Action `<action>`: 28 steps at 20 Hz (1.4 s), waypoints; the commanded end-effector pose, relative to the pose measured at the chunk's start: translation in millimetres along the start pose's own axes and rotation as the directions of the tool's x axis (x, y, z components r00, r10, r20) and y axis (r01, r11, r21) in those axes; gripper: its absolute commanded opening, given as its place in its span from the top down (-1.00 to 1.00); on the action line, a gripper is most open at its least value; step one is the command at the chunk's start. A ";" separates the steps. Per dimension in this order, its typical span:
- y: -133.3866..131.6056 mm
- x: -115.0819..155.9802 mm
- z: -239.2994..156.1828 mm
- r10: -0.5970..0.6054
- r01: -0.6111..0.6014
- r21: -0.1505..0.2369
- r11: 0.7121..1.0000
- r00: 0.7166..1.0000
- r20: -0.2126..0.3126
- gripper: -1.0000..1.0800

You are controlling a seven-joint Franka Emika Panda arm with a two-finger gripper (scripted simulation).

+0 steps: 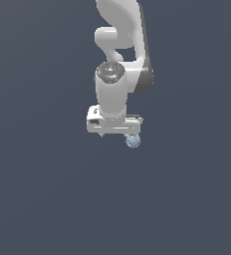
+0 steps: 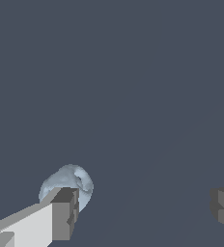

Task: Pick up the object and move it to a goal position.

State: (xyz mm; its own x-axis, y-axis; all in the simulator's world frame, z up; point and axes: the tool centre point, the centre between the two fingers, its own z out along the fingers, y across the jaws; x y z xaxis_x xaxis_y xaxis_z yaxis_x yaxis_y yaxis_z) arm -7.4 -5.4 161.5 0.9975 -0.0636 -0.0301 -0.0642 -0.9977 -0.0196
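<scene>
The fingers [image 2: 61, 212] are spread wide apart, gripping nothing, one tip overlapping the object [image 2: 70, 185]

One arm [image 1: 118, 60], one gripper [image 2: 143, 212] with two fingers [image 2: 63, 212], and one object [image 2: 70, 185], lying at one finger's tip.

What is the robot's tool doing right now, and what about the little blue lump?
tool: open, fingers far apart, holding nothing.
lump: not gripped, sitting by the tip of one finger, outside the gap; whether they touch cannot be told.
arm: reaching down over the lump.
</scene>
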 end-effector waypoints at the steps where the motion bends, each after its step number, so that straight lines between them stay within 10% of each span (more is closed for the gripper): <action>1: 0.0 0.0 0.0 0.000 0.000 0.000 1.000 1.000 0.000 -0.92; 17: -9.4 -4.9 11.7 -0.046 0.045 0.020 0.999 0.999 0.017 -0.92; 28: -45.0 -25.2 40.6 -0.293 0.293 -0.007 0.956 0.956 0.002 -0.92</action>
State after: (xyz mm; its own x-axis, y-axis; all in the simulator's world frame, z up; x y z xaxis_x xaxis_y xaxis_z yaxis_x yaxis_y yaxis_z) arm -26.7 34.3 127.8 0.9827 0.1833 -0.0281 0.1826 -0.9829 -0.0244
